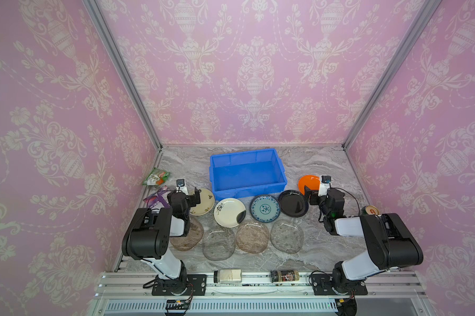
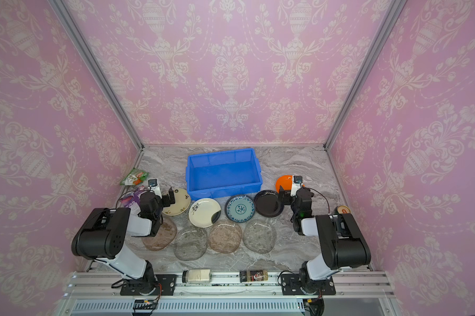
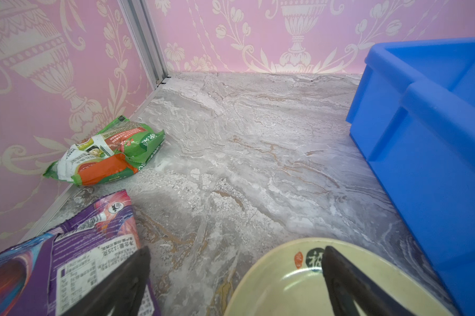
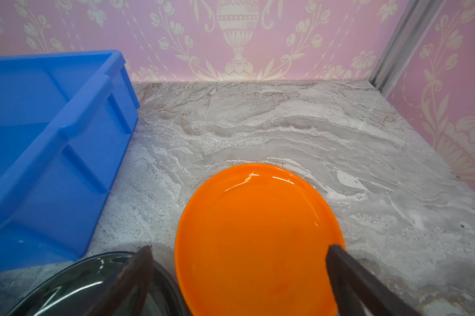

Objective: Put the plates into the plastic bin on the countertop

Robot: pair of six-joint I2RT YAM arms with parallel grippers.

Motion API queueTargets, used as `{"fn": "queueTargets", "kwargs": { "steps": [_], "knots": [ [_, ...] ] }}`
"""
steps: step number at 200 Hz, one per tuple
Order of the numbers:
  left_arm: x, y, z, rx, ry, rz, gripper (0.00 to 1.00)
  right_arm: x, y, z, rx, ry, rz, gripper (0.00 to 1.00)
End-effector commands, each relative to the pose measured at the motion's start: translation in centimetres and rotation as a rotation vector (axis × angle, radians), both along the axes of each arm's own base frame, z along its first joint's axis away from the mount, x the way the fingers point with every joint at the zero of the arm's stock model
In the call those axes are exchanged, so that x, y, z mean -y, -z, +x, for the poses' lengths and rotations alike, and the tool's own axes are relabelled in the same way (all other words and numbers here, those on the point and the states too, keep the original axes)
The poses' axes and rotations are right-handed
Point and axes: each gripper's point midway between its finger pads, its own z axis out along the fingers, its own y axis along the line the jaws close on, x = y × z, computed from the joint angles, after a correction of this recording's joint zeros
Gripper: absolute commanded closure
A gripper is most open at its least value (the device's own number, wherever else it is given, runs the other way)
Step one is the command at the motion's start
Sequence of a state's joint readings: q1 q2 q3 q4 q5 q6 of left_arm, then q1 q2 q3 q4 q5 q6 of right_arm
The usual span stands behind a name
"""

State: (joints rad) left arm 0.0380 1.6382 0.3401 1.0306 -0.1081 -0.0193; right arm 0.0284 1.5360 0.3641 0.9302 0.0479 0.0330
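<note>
My left gripper (image 3: 236,248) gaped wide, one finger above a purple packet (image 3: 94,232), the other above a cream plate (image 3: 285,273). The blue bin (image 1: 247,188) lay beyond and between both jaws. My right gripper (image 4: 240,247), equally wide, hung over the black plate (image 4: 80,279) and the orange plate (image 4: 258,219) beside it.

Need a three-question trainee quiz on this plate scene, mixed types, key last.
1. True or false: the bright blue rectangular plastic bin already holds a plate.
2. How many rounded-square transparent glass plates lie on the grey marble-patterned countertop?
3. Which plate shows between the fingers of the open right gripper in its wrist view? A: round orange plate; B: teal-patterned plate; C: cream floral plate.
Key: 1 false; 2 four; 3 A.
</note>
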Motion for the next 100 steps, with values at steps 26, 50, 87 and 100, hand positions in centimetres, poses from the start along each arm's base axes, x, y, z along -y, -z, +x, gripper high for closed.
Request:
{"fn": "queueTargets", "kwargs": {
  "steps": [26, 50, 87, 100],
  "knots": [
    [1.0, -0.1, 0.5, 0.001, 0.07, -0.042, 0.01, 0.0, 0.1, 0.1, -0.001, -0.003, 0.008, 0.0],
    [0.6, -0.4, 0.3, 0.038, 0.106, -0.116, 0.01, 0.0, 0.1, 0.1, 0.001, -0.004, 0.009, 0.0],
    [2.1, -2.2, 0.4, 0.009, 0.198, -0.119, 0.01, 1.8, -2.9, -0.3, -0.014, 0.114, -0.018, 0.0],
    [0.5, -3.5, 0.0, -0.01, 0.099, -0.116, 0.01, 3.2, -4.6, -0.8, -0.009, 0.215, -0.013, 0.0]
  ]
}}
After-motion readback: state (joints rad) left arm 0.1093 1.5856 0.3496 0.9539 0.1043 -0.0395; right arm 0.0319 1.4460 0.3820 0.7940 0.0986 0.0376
